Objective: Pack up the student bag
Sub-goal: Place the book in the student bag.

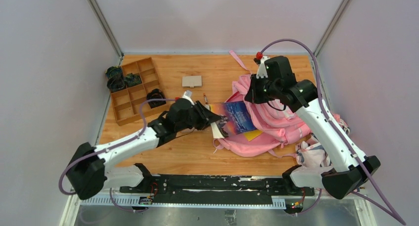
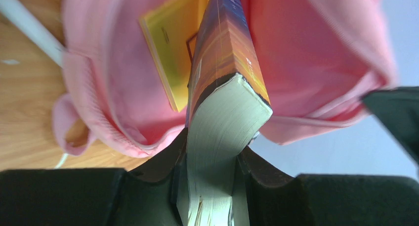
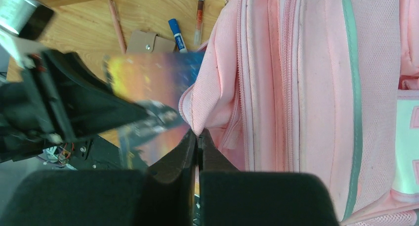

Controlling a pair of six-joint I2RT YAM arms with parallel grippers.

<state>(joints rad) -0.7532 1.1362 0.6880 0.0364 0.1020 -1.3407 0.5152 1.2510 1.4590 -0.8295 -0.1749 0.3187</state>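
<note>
Two YAM arms meet at the pink student bag [image 1: 281,119], which lies at the right-centre of the wooden table [image 1: 188,152] with its mouth turned toward the left arm. The left gripper [image 2: 212,161] clamps the page edge of a thick book [image 2: 225,102] with an orange-and-blue cover. The book's far end sits inside the bag's mouth, beside a yellow booklet [image 2: 168,43] lying partly within. The right gripper [image 3: 197,137], fingers pressed together, pinches the rim of pink fabric at the bag's opening and holds it up over the book. A wooden divider tray [image 1: 132,90] holding dark items sits at the table's far-left corner. A brown card holder [image 1: 191,81] and a blue marker [image 3: 175,34] rest near the bag. A pink-white-navy patterned cloth bundle [image 1: 312,154] lies just beside the bag, near the right arm's base.
</note>
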